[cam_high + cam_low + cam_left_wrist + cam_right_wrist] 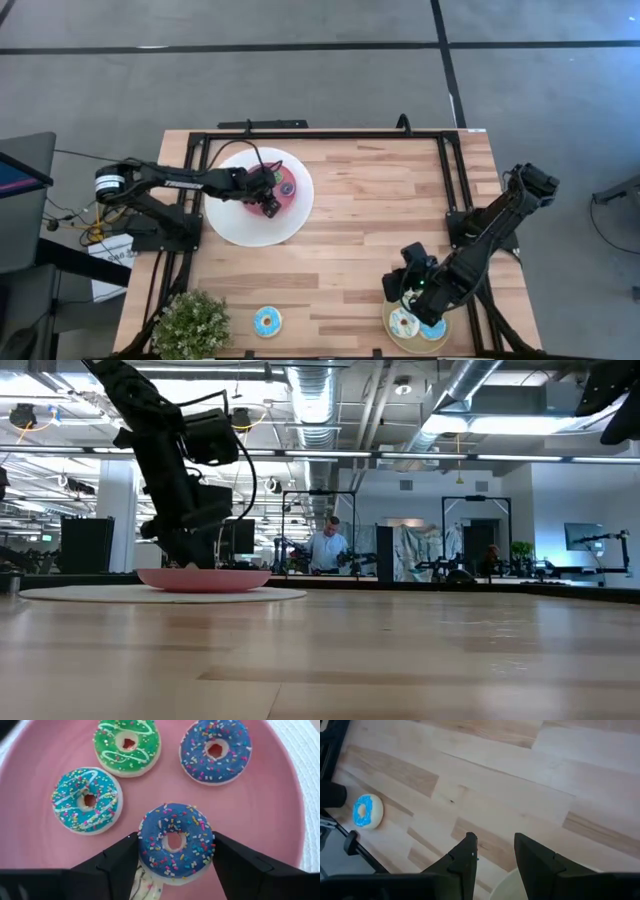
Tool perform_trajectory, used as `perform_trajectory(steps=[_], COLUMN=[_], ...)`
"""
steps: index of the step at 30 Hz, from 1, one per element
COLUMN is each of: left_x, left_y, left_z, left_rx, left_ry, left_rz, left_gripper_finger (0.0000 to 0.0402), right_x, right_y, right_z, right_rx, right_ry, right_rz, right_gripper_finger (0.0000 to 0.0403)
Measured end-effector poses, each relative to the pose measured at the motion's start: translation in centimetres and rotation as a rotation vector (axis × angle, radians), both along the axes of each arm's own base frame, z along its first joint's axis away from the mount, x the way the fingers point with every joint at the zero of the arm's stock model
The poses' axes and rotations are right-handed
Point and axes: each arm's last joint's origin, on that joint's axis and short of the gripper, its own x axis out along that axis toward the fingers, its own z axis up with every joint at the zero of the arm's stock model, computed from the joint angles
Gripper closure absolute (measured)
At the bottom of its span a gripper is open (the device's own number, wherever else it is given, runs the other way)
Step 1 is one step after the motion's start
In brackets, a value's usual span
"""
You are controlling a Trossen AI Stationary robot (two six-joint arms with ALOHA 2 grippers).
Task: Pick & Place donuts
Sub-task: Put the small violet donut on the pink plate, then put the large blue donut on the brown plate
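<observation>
The white placemat holds a pink plate point(260, 820) with several tiny donuts lying flat on it: a green one point(127, 745), a purple-blue one point(216, 751) and a teal one point(86, 800). My left gripper point(270, 205) point(175, 862) reaches down onto this plate and is open around a dark blue tiny donut point(175, 842). My right gripper point(405, 295) point(495, 855) hangs open and empty over bare wood beside the tan plate point(392, 330). That plate carries a cream donut point(404, 322) and a blue donut point(433, 330). Another blue donut point(267, 321) point(367, 811) lies flat on the table. My left gripper has the dark blue tiny donut between its two fingers point(122, 862), one on each opposite side of the outer rim point(145, 855). The fingers come from above, slanting down. The donut stays flat, icing up, over a pale sprinkled piece point(145, 887); whether it is lifted I cannot tell.
A potted plant point(190, 325) stands at the near left corner. A black frame point(320, 135) runs along the far edge and both sides of the table. Bare wood spreads across the middle point(370, 220). A person point(325, 550) stands far off in the room behind.
</observation>
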Motion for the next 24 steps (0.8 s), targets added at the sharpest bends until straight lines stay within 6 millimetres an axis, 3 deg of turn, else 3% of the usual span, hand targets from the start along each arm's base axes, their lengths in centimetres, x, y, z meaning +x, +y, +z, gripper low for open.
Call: perform_trajectory(steps=[13, 18, 24], left_x=[0.7, 1.9, 2.0], left_y=[-0.1, -2.0, -6.0], left_z=[1.1, 5.1, 10.6], left_rx=[-0.051, 0.017, 0.107], left_ry=[-0.075, -0.211, -0.417], left_rz=[-0.039, -0.094, -0.142], left_gripper_finger=[0.0093, 0.0113, 0.0188], right_x=[0.1, 0.3, 0.5], right_y=[0.0, 0.3, 0.5], right_z=[0.0, 0.1, 0.2], right_rx=[0.011, 0.043, 0.007], right_ry=[0.008, -0.021, -0.026], right_rz=[0.01, 0.011, 0.086], right_gripper_finger=[0.0282, 0.0282, 0.0282])
